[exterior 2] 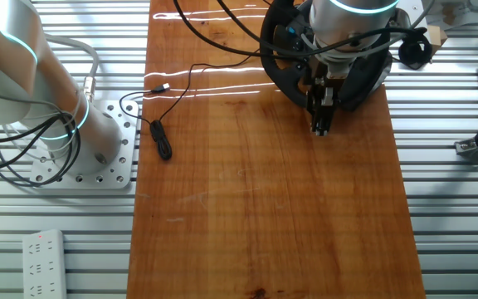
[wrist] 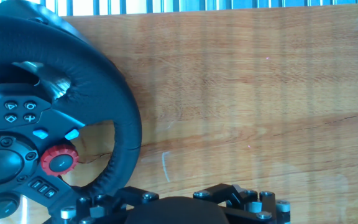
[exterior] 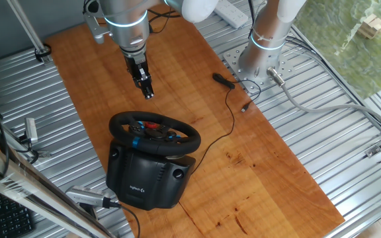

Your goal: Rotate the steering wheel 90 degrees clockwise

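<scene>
The steering wheel (exterior: 116,123) is a black round rim with a blue strip at its near side and red and blue hub buttons. It stands tilted on its boxy black base (exterior: 147,178) at the front of the wooden board. My gripper (exterior: 149,94) hangs above the board just behind the wheel, apart from it, fingers open and empty. In the other fixed view the gripper (exterior 2: 320,129) is in front of the wheel (exterior 2: 274,62). In the hand view the rim (wrist: 107,81) fills the left; only the gripper's body shows at the bottom edge.
A black cable with a plug (exterior: 223,80) lies on the board near the arm's mounting plate (exterior: 260,66) and runs toward the wheel's base. Ribbed metal tabletop (exterior: 323,132) flanks the board. A white power strip (exterior 2: 41,262) lies at a corner.
</scene>
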`<state>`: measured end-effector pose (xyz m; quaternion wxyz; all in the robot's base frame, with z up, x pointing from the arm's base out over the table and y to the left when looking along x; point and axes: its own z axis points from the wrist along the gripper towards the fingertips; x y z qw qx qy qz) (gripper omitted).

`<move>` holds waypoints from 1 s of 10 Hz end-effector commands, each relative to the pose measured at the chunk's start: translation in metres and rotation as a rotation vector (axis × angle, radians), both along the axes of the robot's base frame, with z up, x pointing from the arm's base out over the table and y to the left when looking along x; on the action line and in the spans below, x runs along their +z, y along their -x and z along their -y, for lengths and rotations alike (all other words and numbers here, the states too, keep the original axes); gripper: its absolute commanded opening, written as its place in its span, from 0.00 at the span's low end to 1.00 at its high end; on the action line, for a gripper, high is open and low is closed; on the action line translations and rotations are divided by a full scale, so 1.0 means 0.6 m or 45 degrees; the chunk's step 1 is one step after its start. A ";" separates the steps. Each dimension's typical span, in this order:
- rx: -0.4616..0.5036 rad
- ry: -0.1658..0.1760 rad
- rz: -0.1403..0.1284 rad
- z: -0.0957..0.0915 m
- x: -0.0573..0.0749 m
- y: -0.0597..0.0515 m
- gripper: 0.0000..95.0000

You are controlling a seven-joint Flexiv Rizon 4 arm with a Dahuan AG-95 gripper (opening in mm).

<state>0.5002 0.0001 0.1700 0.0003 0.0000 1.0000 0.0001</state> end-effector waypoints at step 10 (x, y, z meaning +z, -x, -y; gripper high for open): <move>0.139 -0.005 0.057 -0.003 0.007 0.002 0.00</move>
